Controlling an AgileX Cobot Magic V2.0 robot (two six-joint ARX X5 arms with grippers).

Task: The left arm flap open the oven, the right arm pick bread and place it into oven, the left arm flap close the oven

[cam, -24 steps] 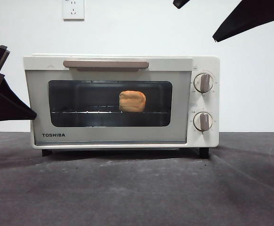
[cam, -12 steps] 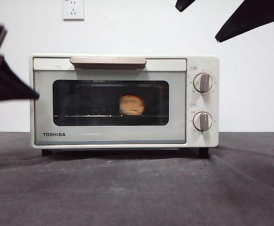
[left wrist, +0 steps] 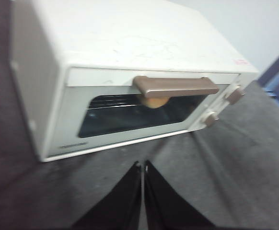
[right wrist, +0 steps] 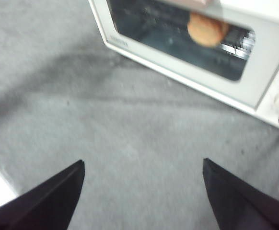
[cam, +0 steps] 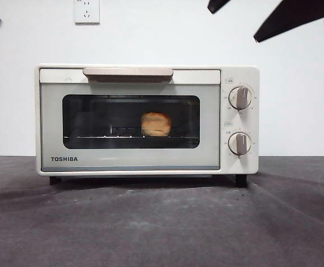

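Before the oven [cam: 128, 119], open dark surface [cam: 162, 222] leaves free room for both arms. Left gripper [left wrist: 143, 168] hangs above and in front of the oven, fingers pressed together; right gripper [right wrist: 143, 167] likewise, fingers spread, holding nothing. Door appears shut; bread [cam: 156, 124] rests on the rack inside, suggesting the task is complete.

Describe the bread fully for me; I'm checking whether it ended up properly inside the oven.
The bread is a small, lumpy golden-orange loaf, roundish seen end-on, dimmed by the dark glass. It sits on the wire rack inside the cream-white TOSHIBA oven, slightly right of the window's middle. The door is shut, with the beige handle flush at the top. No gripper touches the bread; only the rack does.
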